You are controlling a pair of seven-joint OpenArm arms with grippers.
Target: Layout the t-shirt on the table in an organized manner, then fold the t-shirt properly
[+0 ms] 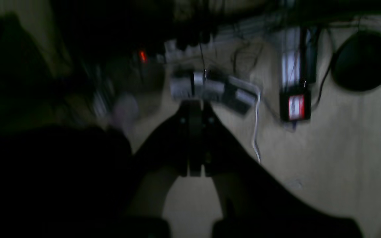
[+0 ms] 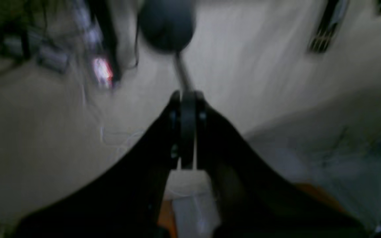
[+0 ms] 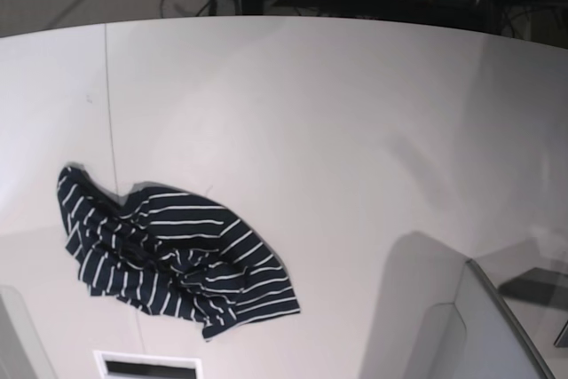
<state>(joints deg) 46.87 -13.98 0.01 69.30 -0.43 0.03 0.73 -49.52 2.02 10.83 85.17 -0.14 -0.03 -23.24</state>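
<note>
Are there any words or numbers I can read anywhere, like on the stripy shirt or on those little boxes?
No text can be read in any view.
t-shirt: only white stripes, no words or logo showing.
table: blank.
red-and-white label on a small dark box: too blurred to read.
glowing red-and-white patch: too blurred to read.

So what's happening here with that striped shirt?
Nothing is handling it right now. The t-shirt lies crumpled in a heap on the left part of the table in the base view, not spread out or folded yet. Neither arm shows in that view. The wrist cameras show the left gripper and the right gripper both shut and empty, blurred, pointing at the room beyond.
</note>
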